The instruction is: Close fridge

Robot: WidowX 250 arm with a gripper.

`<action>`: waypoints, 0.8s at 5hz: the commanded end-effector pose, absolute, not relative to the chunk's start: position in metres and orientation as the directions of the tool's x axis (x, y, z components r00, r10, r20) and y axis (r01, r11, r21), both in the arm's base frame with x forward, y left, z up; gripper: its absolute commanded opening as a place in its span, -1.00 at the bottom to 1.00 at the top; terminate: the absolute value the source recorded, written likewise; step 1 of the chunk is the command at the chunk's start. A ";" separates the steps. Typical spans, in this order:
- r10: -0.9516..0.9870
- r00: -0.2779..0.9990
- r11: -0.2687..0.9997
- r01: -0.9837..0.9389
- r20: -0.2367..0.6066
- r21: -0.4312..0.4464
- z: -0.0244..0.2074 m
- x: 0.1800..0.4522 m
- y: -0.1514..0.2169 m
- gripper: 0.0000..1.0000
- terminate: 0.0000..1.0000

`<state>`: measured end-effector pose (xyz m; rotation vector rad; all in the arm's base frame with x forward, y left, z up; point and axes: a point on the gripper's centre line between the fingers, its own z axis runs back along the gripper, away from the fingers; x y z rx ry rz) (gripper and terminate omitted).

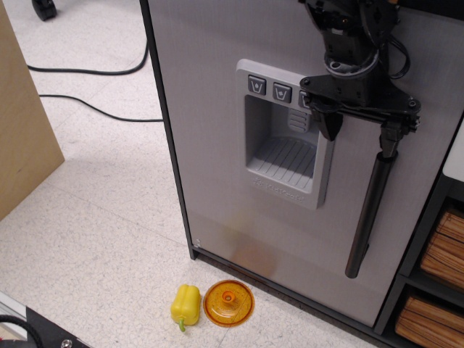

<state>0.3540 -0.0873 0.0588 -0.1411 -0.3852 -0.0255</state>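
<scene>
**Gripper spread against fridge door, upper right**

The fridge [210, 145] is being seen from above, its brushed silver-grey door filling the middle and right of the view. A recessed grey dispenser panel [284, 134] is set into the door, with buttons along its top edge. The long black bar handle [370, 214] is hanging down the door's right side. The gripper [358, 127] is being held spread wide: one finger is lying over the dispenser panel's right edge, the other is resting at the top of the handle. No object is being pinched. A yellow toy pepper [185, 305] and an orange disc [228, 302] are lying side by side on the floor just before the door's lower edge. Black cables [94, 71] are trailing across the floor at upper left. Woven baskets [444, 243] are being glimpsed at far right.
</scene>
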 end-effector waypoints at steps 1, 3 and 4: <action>0.000 0.918 0.989 0.059 0.396 -0.138 0.094 0.337 -0.075 1.00 -1.00; 0.017 0.966 0.992 0.017 0.256 -0.128 0.102 0.276 -0.046 1.00 -1.00; 0.017 0.966 0.992 0.017 0.256 -0.128 0.102 0.276 -0.046 1.00 -1.00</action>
